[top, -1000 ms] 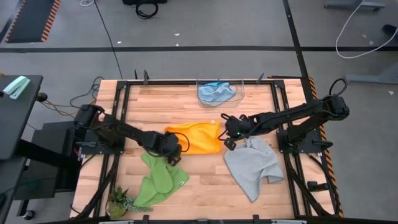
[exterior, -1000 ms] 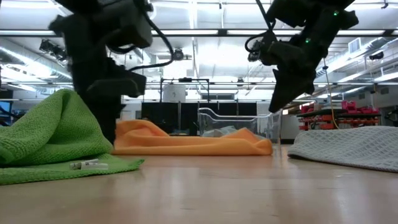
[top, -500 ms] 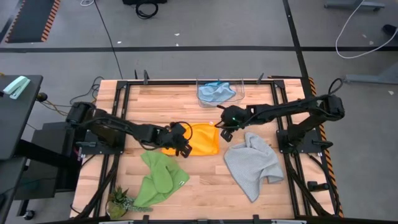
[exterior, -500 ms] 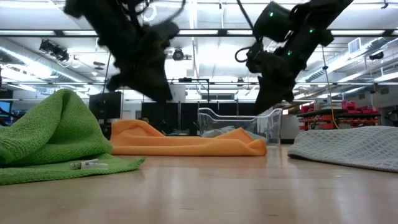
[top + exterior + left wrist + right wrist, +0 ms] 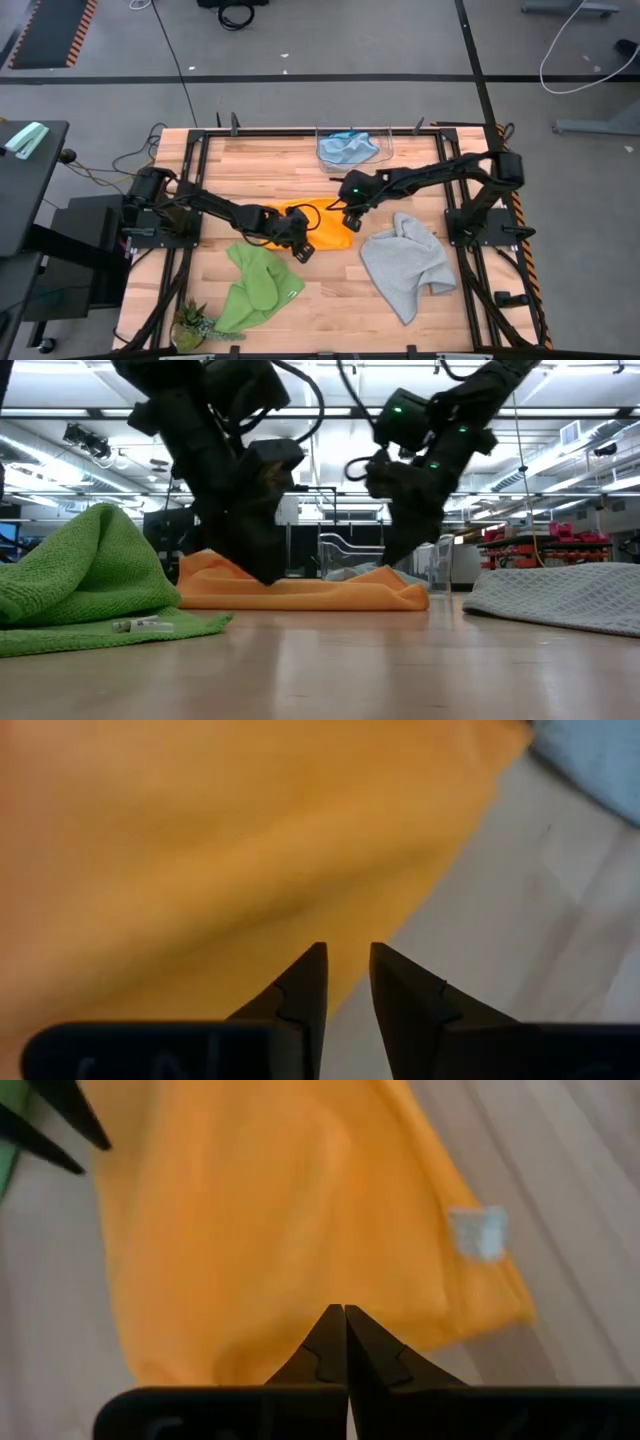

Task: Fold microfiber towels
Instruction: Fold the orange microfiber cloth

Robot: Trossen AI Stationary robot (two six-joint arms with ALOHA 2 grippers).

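Left gripper (image 5: 300, 245) sits at the near edge of the yellow-orange towel (image 5: 322, 222), fingers (image 5: 305, 988) slightly parted with nothing between them. Right gripper (image 5: 350, 213) is at that towel's right edge, fingers (image 5: 345, 1342) pressed together, empty.

Wooden table (image 5: 260, 170) carries all cloths. Light grey towel (image 5: 405, 265) lies crumpled at near right. Bright green towel (image 5: 255, 288) lies bunched at near left. Yellow-orange towel lies flat at centre, its white tag (image 5: 477, 1232) near one edge. Light blue towel (image 5: 348, 148) rests in a clear bin (image 5: 385, 140) at the far edge.
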